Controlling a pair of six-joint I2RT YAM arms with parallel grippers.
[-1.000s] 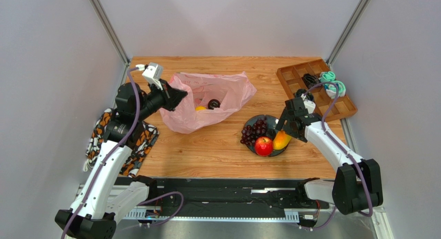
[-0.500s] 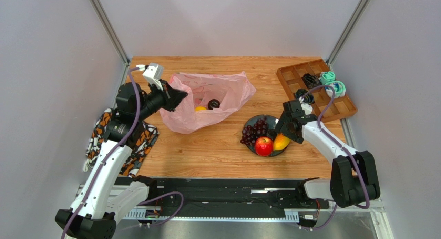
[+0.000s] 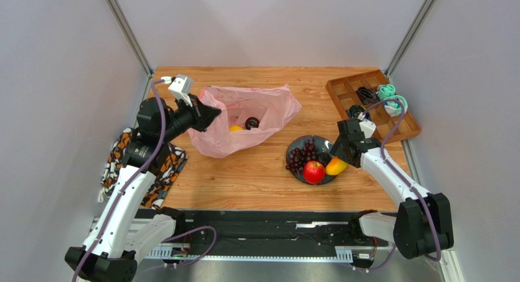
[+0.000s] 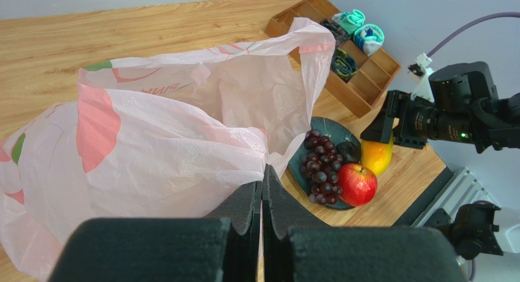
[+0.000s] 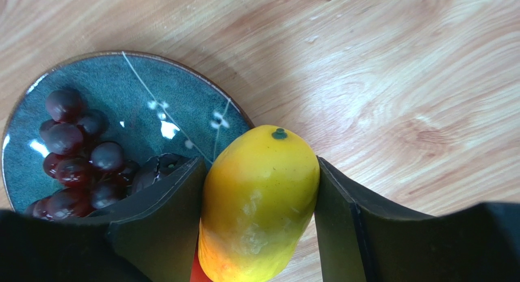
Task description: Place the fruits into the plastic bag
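The pink plastic bag [image 3: 244,120] lies open at the back left, with a yellow citrus [image 3: 236,128] and a dark ball [image 3: 251,122] inside. My left gripper [image 3: 210,114] is shut on the bag's rim [image 4: 183,129] and holds it up. A dark blue plate [image 3: 299,145] holds purple grapes [image 3: 300,155], a red apple [image 3: 314,171] and a dark plum [image 5: 155,169]. My right gripper [image 3: 337,160] is shut on a yellow-orange mango-shaped fruit [image 5: 259,196] at the plate's right rim, one finger on each side.
A wooden compartment tray [image 3: 372,105] with teal and black coiled bundles stands at the back right. An orange-black patterned cloth [image 3: 143,166] lies at the left edge under my left arm.
My right gripper has shifted slightly right and closed around the yellow-orange fruit; the fruit and the apple moved a little right. My left arm and the bag have not moved.
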